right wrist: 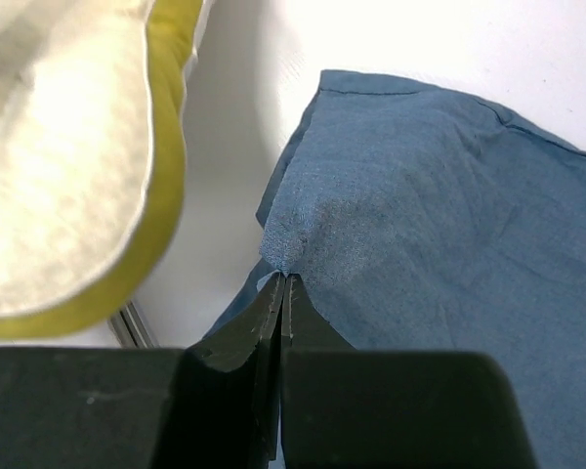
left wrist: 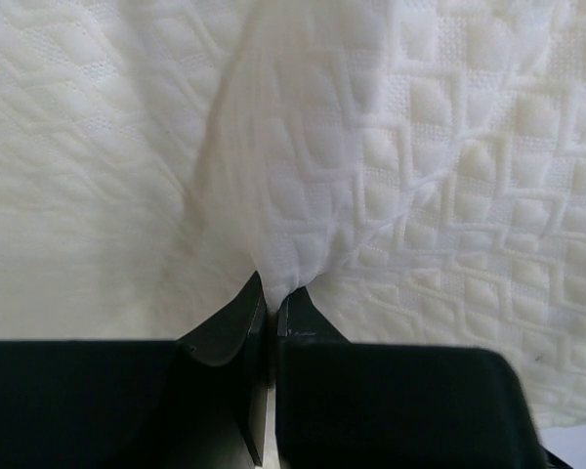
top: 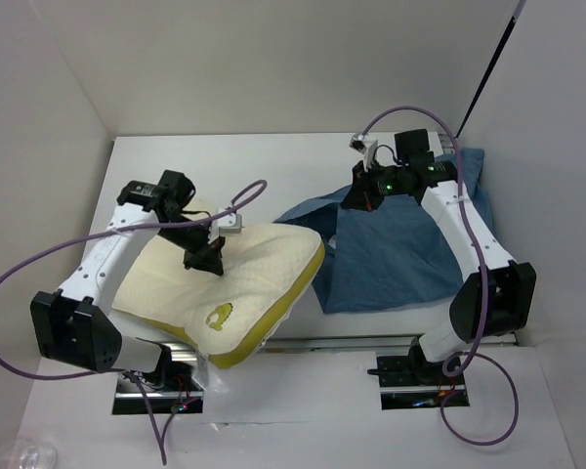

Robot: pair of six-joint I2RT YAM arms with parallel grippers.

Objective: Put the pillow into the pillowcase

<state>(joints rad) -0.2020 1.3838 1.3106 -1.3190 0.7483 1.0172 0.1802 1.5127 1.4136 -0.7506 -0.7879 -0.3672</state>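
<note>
Left jaws: the left gripper (left wrist: 272, 293) has its tips almost together, clamped on a raised fold of the pillow (top: 249, 264); the quilted cover puckers into a ridge that runs up from the tips.
Right jaws: the right gripper (right wrist: 281, 283) is pressed together on the pillowcase (top: 391, 254), with a small peak of blue cloth caught at the tips, close to the cloth's left edge.
Pillow: it hangs from the left gripper over the left half of the table (top: 273, 166), set at a diagonal beneath the left arm. The cream top faces up. A yellow-green side band (top: 295, 293) shows along the right end and the near side.
Emblem: a small yellow ring-shaped mark (top: 218, 315) sits on top, near the pillow's near corner.
Pillow's near corner: it reaches the near edge of the table, by the left arm's base.
Pillowcase: it is spread out and wrinkled on the right half of the table, partly under the right arm. Its far right part is bunched close to the side wall.
Pillow and pillowcase: the pillow is wholly outside the pillowcase. The pillow's right end is just beside the cloth's left edge, and the right wrist view shows a strip of white table between them.
Cables: a purple cable (top: 39, 264) loops from each arm.
</note>
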